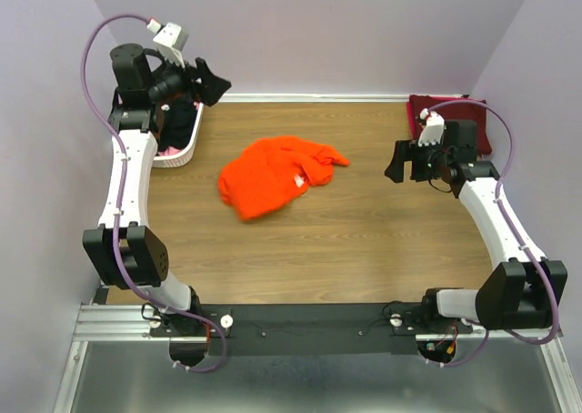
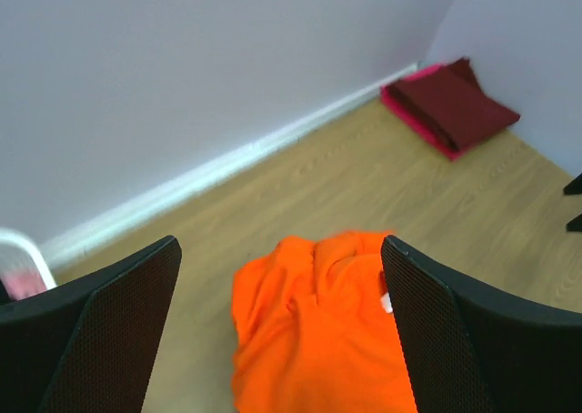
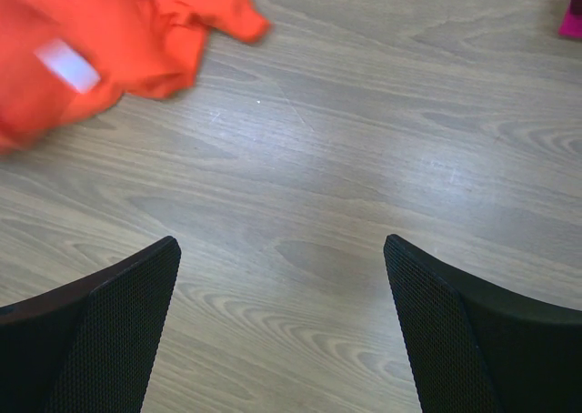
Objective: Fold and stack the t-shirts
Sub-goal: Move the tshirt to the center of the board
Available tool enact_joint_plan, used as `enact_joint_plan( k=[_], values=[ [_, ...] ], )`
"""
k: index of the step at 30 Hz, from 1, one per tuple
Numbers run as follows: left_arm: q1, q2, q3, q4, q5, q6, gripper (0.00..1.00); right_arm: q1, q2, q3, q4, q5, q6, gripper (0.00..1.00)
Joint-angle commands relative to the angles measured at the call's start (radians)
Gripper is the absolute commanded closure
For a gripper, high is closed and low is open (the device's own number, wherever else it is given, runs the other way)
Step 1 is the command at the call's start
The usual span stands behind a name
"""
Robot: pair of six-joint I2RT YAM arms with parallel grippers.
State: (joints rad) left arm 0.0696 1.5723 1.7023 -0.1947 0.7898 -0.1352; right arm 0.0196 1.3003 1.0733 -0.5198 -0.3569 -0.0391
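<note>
One orange shirt, one maroon shirt, one basket.

Right pincer hangs above the counter, jaws wide apart, nothing between them but bare wood. Both black fingers enter from the bottom edge, one at each lower corner, their inner faces covered in fine mesh.

Counter – pale grey-brown wood grain, long streaks running across the frame.

Orange t-shirt – upper left corner, crumpled and partly cut off by the frame edge, blurred. One fold juts right toward the top centre. A small white label shows on the cloth. The shirt lies well clear of the fingers.

Top right corner: a pink sliver, too little showing to identify.
</note>
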Motion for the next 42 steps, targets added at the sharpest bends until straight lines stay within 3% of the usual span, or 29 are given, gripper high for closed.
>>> enact_joint_plan(
  k=[1,6,9,11,15,18,21,25,35,42],
  values=[
    [0.019,-0.040,-0.056,-0.119,-0.119,0.087,0.02,0.003,-0.024,-0.016,-0.026,-0.023,-0.045,0.00],
    [0.019,-0.058,-0.139,-0.244,-0.306,0.252,0.02,0.005,0.094,0.057,-0.085,-0.070,-0.088,0.00],
    [0.000,-0.127,-0.319,-0.236,-0.326,0.391,0.02,0.035,0.193,0.129,-0.111,-0.067,-0.111,0.00],
    [-0.030,-0.155,-0.387,-0.249,-0.322,0.523,0.02,0.069,0.240,0.158,-0.120,-0.031,-0.128,0.00],
    [-0.056,-0.193,-0.519,-0.370,-0.177,0.701,0.02,0.183,0.379,0.233,-0.120,0.048,-0.183,0.01],
    [-0.115,-0.199,-0.607,-0.373,-0.207,0.729,0.09,0.209,0.497,0.316,-0.121,0.061,-0.179,0.09],
    [-0.175,-0.201,-0.699,-0.348,-0.265,0.762,0.24,0.233,0.605,0.402,-0.131,0.047,-0.171,0.19],
    [-0.266,-0.184,-0.786,-0.313,-0.360,0.796,0.32,0.258,0.689,0.471,-0.131,0.041,-0.166,0.27],
    [-0.416,-0.077,-0.862,-0.204,-0.504,0.799,0.31,0.269,0.846,0.576,-0.131,-0.010,-0.131,0.34],
    [-0.447,-0.002,-0.854,-0.164,-0.563,0.795,0.32,0.283,0.916,0.608,-0.129,-0.027,-0.130,0.38]
  ],
)
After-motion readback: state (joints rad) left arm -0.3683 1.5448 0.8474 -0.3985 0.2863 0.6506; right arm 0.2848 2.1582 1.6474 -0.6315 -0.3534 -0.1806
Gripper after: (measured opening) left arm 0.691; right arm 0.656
